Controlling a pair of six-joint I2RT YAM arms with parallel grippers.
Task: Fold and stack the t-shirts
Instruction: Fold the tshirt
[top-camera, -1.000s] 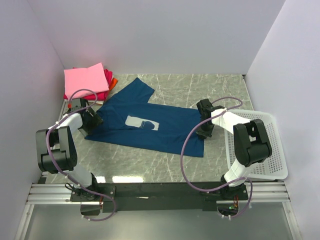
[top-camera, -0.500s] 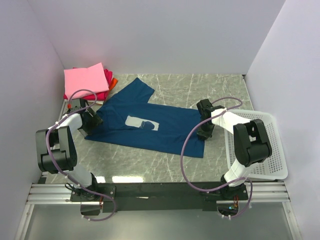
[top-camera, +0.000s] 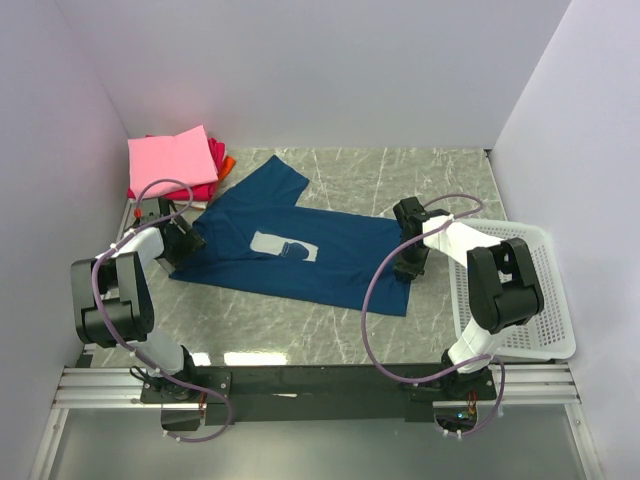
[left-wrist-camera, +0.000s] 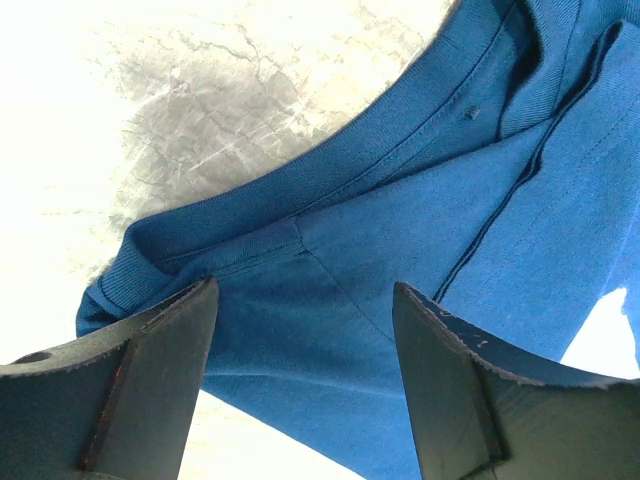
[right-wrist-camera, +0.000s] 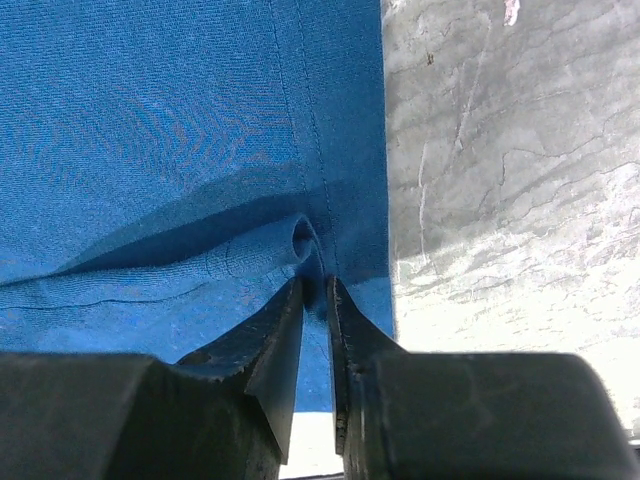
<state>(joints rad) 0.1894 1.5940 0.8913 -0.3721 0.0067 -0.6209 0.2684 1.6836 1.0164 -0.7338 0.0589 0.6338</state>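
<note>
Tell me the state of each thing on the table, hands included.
Blue shirt: partly folded, lying flat.
Pink shirt: folded, top of the corner stack.
Red shirt: folded, under the pink one.
Orange shirt: mostly hidden in the stack.
Left hand: open, over the blue shirt's edge.
Right hand: shut on the blue shirt's hem.
Basket: upright, at the right edge.

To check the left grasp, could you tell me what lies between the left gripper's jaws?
A ribbed edge of the dark blue t-shirt shows between the open jaws of the left gripper, in the left wrist view.
</note>
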